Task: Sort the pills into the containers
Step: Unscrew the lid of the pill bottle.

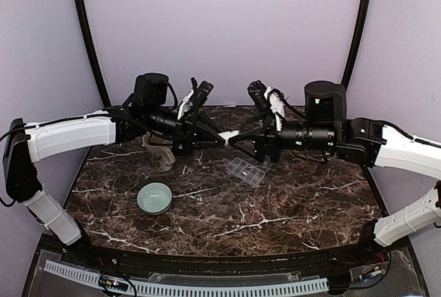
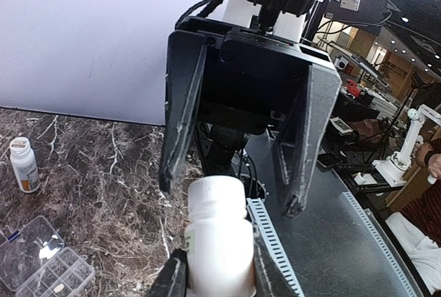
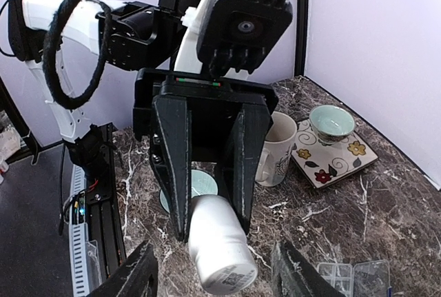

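I have the marble table (image 1: pixel 275 221) under both arms; the left arm (image 1: pixel 69 138) comes in from the left and the right arm (image 1: pixel 406 152) from the right, and they meet over the far half of the table.

The left gripper (image 3: pixel 210 224) is clamped on a white bottle (image 2: pixel 219 242); its black fingers (image 3: pixel 172 166) press both sides of the body, and the capped end points at the other arm. The right gripper (image 2: pixel 229 195) faces it with its fingers (image 2: pixel 182 118) spread wide on either side of the cap; I see a gap on each side, so it grips nothing.

A white mug (image 3: pixel 279 149) stands near the far left of the table, under the left arm; just beside it is a square flowered plate (image 3: pixel 351 156) with a pale green cup (image 3: pixel 331 121) on it. A pale green bowl (image 1: pixel 155 198) sits alone on the left half, nearer the bases.

The clear box (image 1: pixel 247 171) lies flat near the middle of the table, below the right gripper in the top view and well to the right of the bowl; its lid is swung open beside the rows of small compartments. I can see a small tan thing, like a pill, in one of them.

A second small bottle (image 2: pixel 24 165), white-capped, stands upright on the table near the box and apart from it.
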Motion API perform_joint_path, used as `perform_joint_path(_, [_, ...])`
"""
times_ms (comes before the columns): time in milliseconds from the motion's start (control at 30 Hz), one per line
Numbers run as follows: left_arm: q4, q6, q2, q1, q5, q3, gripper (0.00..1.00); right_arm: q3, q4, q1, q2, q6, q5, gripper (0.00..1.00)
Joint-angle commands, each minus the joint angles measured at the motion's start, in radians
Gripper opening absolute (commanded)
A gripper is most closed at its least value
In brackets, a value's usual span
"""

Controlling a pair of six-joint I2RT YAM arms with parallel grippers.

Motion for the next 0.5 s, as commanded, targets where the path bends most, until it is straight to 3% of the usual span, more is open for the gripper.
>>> perform_joint_path(0, [0.007, 0.045, -0.047, -0.001, -0.039, -0.011, 0.00, 0.019, 0.059, -0.002, -0.014, 0.073, 0.004, 0.58])
perform_joint_path(300, [0.058, 0.103, -0.105, -0.002, -0.167, -0.071, 0.00, -0.003, 0.102, -0.090, -0.034, 0.364, -0.001, 0.63])
perform_joint_path(467, [0.073, 0.141, -0.127, -0.012, -0.227, -0.089, 0.00, -0.043, 0.155, -0.177, -0.030, 0.545, -0.082, 0.63])
